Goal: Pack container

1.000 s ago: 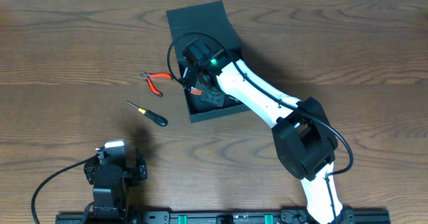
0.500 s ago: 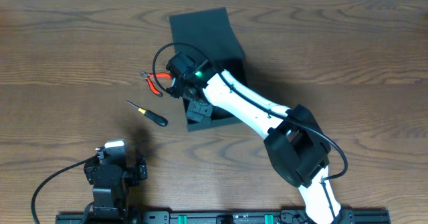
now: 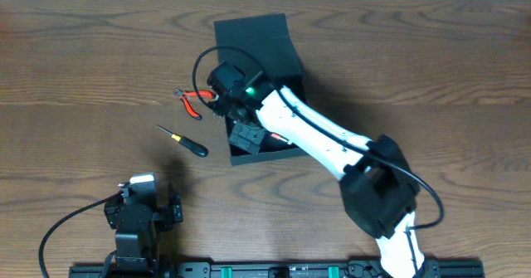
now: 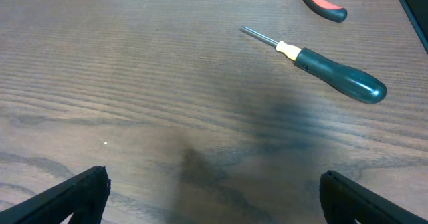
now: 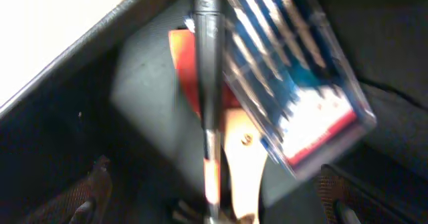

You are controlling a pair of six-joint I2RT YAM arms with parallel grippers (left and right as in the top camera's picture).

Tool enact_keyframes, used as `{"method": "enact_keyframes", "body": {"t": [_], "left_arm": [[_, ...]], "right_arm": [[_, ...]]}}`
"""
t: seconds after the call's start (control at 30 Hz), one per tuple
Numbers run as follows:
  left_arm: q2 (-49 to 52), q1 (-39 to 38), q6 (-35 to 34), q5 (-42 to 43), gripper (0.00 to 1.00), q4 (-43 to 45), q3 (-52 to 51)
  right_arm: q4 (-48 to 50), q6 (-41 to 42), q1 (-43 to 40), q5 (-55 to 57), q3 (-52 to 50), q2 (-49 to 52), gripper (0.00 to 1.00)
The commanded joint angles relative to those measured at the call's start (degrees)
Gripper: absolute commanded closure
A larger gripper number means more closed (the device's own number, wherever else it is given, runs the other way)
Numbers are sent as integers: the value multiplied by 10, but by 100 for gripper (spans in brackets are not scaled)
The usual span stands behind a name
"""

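Black container (image 3: 257, 50) sits mid-table, flap thrown back on the far side for loading. The right gripper (image 5: 214, 207) hangs over its left end, fingers wide, holding nothing, above a blue packet (image 5: 294, 83). The pliers (image 3: 192, 100) and screwdriver (image 3: 184, 140) wait left; left gripper (image 4: 215, 196) rests near, wide.

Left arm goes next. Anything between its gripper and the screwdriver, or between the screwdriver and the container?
Nothing visible lies between the left gripper and the screwdriver. The table from screwdriver to container is bare too, with the pliers off to one side, but the right gripper hangs above the open container.
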Motion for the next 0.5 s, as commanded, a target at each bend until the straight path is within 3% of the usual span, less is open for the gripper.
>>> {"method": "enact_keyframes", "body": {"t": [0.0, 0.47], "left_arm": [[-4, 2, 6, -7, 2, -2, -8], [-4, 2, 6, -7, 1, -2, -8]], "right_arm": [[-9, 30, -10, 3, 5, -66, 1], [-77, 77, -33, -35, -22, -319, 1]]}}
